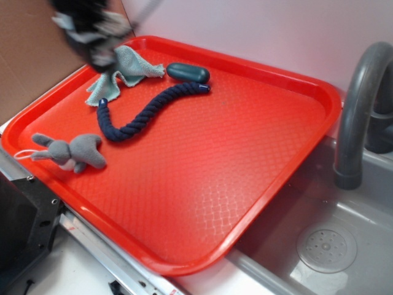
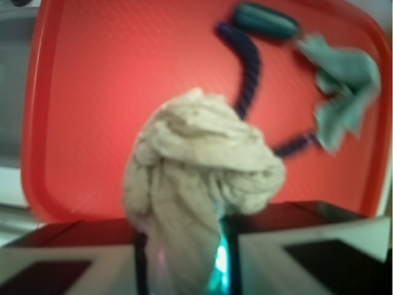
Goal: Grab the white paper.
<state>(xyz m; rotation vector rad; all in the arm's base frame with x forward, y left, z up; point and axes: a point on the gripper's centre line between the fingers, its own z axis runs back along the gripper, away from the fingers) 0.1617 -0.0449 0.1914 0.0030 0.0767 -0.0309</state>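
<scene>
The white paper point(image 2: 202, 153) is a crumpled off-white wad filling the middle of the wrist view. Its lower part is pinched between my two fingers, and its bulging top stands out beyond them. My gripper point(image 2: 183, 246) is shut on it, lifted above the red tray point(image 2: 123, 92). In the exterior view my gripper point(image 1: 92, 31) is a dark motion-blurred shape at the top left, hanging over the tray's far left corner just above the teal cloth. The paper cannot be made out there through the blur.
On the red tray point(image 1: 245, 153) lie a pale teal cloth point(image 1: 126, 70), a dark teal capsule-shaped object point(image 1: 188, 72), a navy rope point(image 1: 144, 114) and a grey plush bunny point(image 1: 70, 152). A grey sink point(image 1: 344, 246) with a curved faucet point(image 1: 359, 110) borders the tray's right side.
</scene>
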